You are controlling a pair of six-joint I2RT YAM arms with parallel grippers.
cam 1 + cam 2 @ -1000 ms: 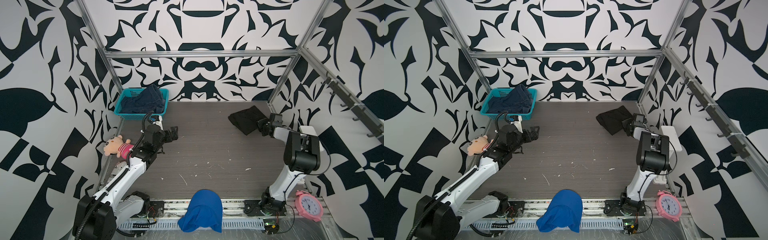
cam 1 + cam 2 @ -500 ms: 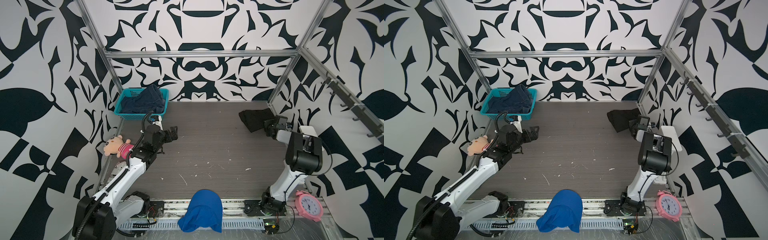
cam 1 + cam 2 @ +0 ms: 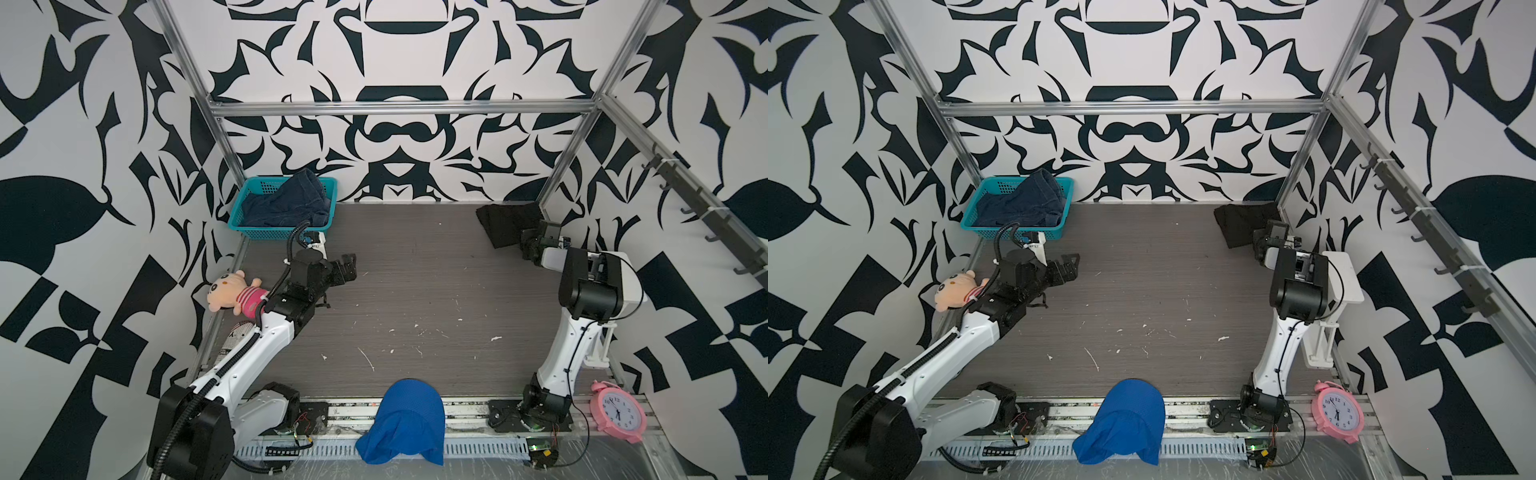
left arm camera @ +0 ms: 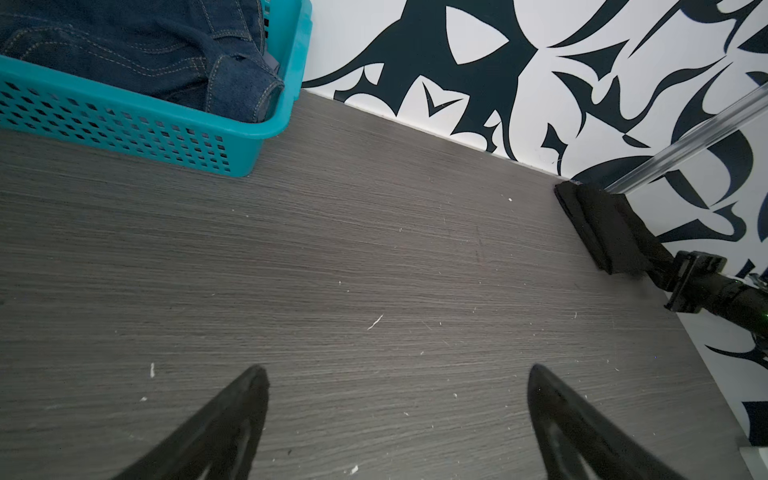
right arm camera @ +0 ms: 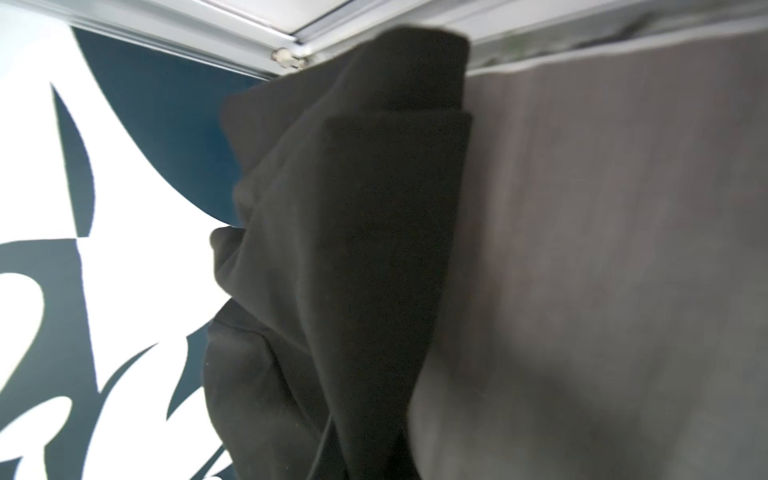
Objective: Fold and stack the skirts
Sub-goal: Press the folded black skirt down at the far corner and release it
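Table point(image 3: 415, 270): grey wood-grain top, walled in black-and-white pattern, with pale flecks scattered over the bare middle.

Left arm point(image 3: 257, 345): reaches in from the near left corner, with its wrist just in front of the basket. The left jaws stand wide apart over bare table, holding nothing; the left wrist view shows both dark tips with only wood grain between them.

Right arm point(image 3: 590, 286): stands along the right edge and reaches to the far right corner. The right jaws are closed, pinching the near edge of the black skirt. The tips themselves are hidden by cloth in the right wrist view.

Blue cap: lying on the front rail at mid-width, clear of both arms.

Basket point(image 3: 266, 235): teal, perforated, at the far left corner against the back wall.

Denim skirt point(image 3: 286, 203): dark blue, crumpled inside the basket, with one fold rising above the rim. We see its stitched seams in the left wrist view point(image 4: 145, 45).

Black skirt point(image 3: 505, 222): on the table at the far right corner, beside the frame post, folded in layers. We note the stacked edges from the left wrist point(image 4: 606, 232) and dark bunched folds filling the right wrist view point(image 5: 374, 249).

Pink clock point(image 3: 618, 411): near right corner, by the right arm's base.

Plush toy point(image 3: 232, 291): at the left edge, beside the left arm.
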